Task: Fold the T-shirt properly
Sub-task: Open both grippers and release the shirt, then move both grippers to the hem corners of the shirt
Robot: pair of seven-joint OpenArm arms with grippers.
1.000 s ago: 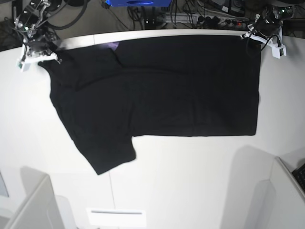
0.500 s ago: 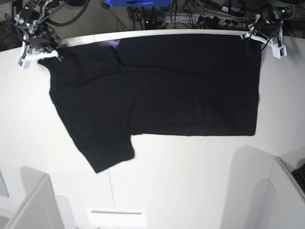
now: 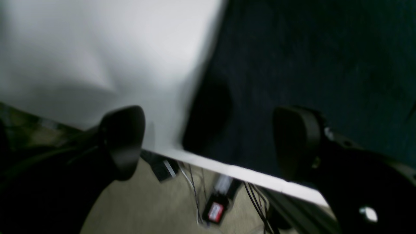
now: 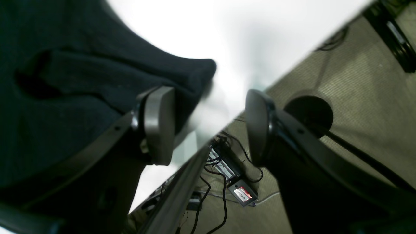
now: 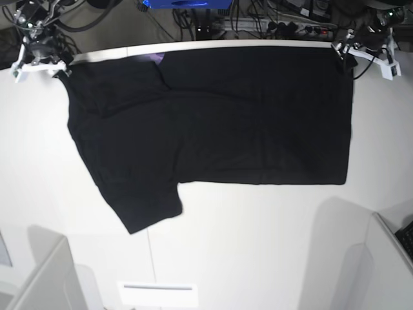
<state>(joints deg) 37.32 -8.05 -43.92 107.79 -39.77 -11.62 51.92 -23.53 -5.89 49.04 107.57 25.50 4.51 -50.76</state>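
- The T-shirt (image 5: 213, 123) lies spread flat on the white table (image 5: 258, 245), its top hem along the far edge; a purple sliver shows there, the print otherwise hidden.
- Left gripper (image 3: 208, 143): jaws apart, empty, at the shirt's corner.
- Right gripper (image 4: 208, 125): jaws apart, cloth just beside one finger.
- Both wrist views are blurred.
- The near half of the table lies bare.

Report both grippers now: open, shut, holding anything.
Left gripper: open, holding nothing, over the T-shirt corner.
Right gripper: open, holding nothing, beside the shirt's edge.
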